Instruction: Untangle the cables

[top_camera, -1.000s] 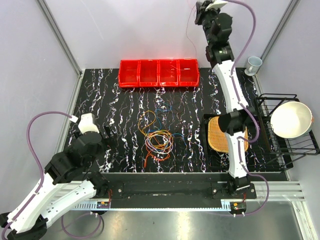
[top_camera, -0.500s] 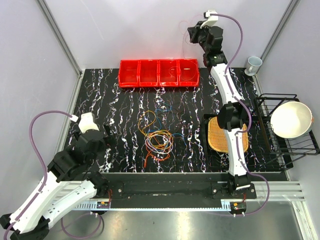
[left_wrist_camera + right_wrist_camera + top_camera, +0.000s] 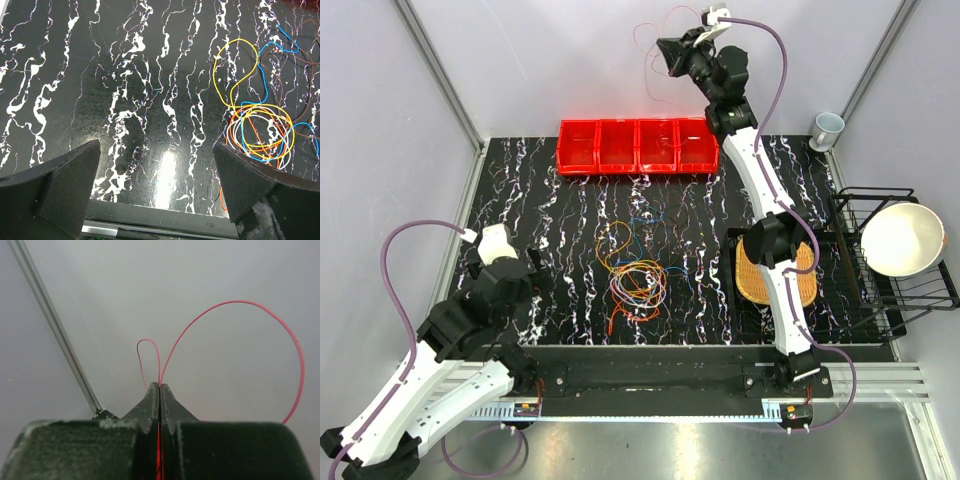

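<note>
The cables [image 3: 635, 275] lie in a loose tangle of orange, yellow, blue, white and brownish-red loops at the middle of the black marble table. The tangle also shows at the right of the left wrist view [image 3: 260, 125]. My right gripper [image 3: 667, 48] is raised high against the back wall, above the red bins. It is shut on a thin red cable [image 3: 240, 302], whose loops spring out from between the closed jaws [image 3: 159, 386]. My left gripper [image 3: 532, 264] hovers open and empty over bare table left of the tangle [image 3: 156, 150].
A row of red bins [image 3: 638, 146] stands at the table's back. A woven tray [image 3: 756, 272] lies at the right under the right arm. Beyond it is a black rack [image 3: 850, 205] with a white bowl [image 3: 902, 238]. A cup [image 3: 827, 128] stands at the back right.
My right arm has swung left along the back wall with the red cable in its jaws. The left arm has barely moved.
</note>
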Tool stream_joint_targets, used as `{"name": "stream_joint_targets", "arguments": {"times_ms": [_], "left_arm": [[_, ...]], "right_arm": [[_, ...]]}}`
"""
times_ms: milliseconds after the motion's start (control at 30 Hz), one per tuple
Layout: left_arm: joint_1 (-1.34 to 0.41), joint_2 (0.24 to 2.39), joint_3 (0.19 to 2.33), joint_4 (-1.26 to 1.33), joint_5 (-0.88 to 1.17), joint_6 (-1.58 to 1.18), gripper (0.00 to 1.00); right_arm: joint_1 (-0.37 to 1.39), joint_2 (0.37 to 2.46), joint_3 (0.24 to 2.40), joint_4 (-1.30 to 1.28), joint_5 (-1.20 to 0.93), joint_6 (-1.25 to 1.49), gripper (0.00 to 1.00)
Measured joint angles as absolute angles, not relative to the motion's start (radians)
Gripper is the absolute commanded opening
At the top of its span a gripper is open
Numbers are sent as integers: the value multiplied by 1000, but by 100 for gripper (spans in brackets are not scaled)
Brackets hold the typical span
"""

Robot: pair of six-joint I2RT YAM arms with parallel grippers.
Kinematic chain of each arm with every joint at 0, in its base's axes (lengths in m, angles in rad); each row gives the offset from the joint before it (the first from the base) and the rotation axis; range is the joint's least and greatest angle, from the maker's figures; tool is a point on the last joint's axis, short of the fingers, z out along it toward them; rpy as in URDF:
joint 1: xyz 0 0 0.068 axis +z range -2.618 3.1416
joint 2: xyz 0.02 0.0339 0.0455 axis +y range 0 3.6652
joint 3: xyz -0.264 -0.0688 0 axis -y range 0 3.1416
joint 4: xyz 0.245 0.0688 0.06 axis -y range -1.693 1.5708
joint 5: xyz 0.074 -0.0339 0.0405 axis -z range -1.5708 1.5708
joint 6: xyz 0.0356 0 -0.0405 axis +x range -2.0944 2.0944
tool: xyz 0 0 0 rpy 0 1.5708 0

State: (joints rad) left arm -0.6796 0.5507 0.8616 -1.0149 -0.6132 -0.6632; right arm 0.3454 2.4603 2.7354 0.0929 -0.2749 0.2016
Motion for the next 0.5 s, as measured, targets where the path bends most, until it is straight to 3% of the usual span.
{"name": "stream_joint_targets", "arguments": {"times_ms": [500], "left_arm": [[-680,530,861,-1015,-613,-663,99]], "right_arm": [[353,2507,2757,168,-252,255,0]]}}
